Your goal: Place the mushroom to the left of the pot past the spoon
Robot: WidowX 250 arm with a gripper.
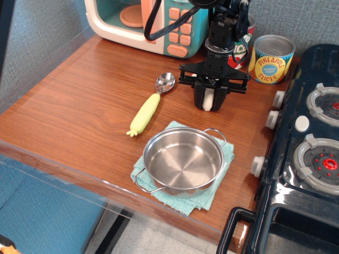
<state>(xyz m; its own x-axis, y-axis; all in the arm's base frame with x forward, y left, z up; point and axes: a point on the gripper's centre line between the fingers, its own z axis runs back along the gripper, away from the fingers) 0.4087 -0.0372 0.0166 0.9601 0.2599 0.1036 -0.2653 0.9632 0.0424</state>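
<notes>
A: A wooden surface (79, 100) is seen against a grey-blue textured wall, with a toy microwave (145, 24) at the back and a dark toy stove (302, 159) at the right edge.

B: How is the mushroom (210, 99) presented?

A: Only a cream-white patch of it is seen, between the two black fingers of the tool (211, 100). The cap is hidden, so the direction in which it points and its long axis cannot be told.

B: And the tool?

A: The fingers are drawn in close on either side of the white body and appear clamped on it, low over the surface.

B: Where is that placed among the other things?

A: Behind the pot (183, 160), to the right of the spoon (152, 105), and in front of two cans at the back. The pineapple can (271, 59) is fully seen; the other can (242, 42) is partly hidden by the arm.

B: How is the spoon laid?

A: Diagonally, with the metal bowl toward the back right and the yellow-green handle toward the front left, its prongs nearest the front edge.

B: What is held in the containers?

A: Nothing is seen inside the pot; bare steel is shown. It is set on a folded teal cloth (217, 182). Both cans are upright. An orange plate is seen through the microwave's window.
</notes>
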